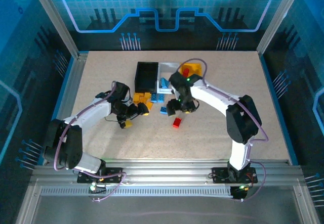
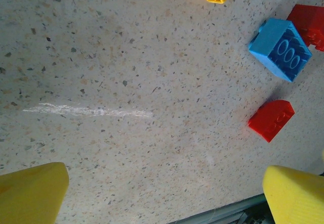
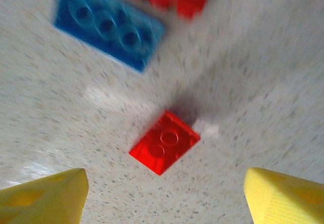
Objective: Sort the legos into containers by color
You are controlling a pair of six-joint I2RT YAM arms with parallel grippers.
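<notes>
The right pincer [image 3: 164, 179] gapes wide and holds nothing. A red lego [image 3: 164, 142] lies flat on the bench [image 3: 263, 82] just ahead of its gap, with a blue lego [image 3: 109, 27] at its 11 o'clock. The left pincer [image 2: 164, 178] is just as wide and empty over bare bench; the nearest bricks are off at 2 o'clock. The black bin [image 1: 147, 75], white bin [image 1: 169, 65] and yellow bin [image 1: 198, 67] stand together at the bench's 12 o'clock.

The red lego sits cornerwise to the pads, so closing may catch a corner and spin or skid it on the smooth top. The smeared right wrist picture suggests speed, which would worsen that. Both arms crowd mid-bench and could clip each other.

The bench is pale speckled stone with one whitish scuff [image 2: 88, 111]. Blue-lit panels and metal posts enclose it.
</notes>
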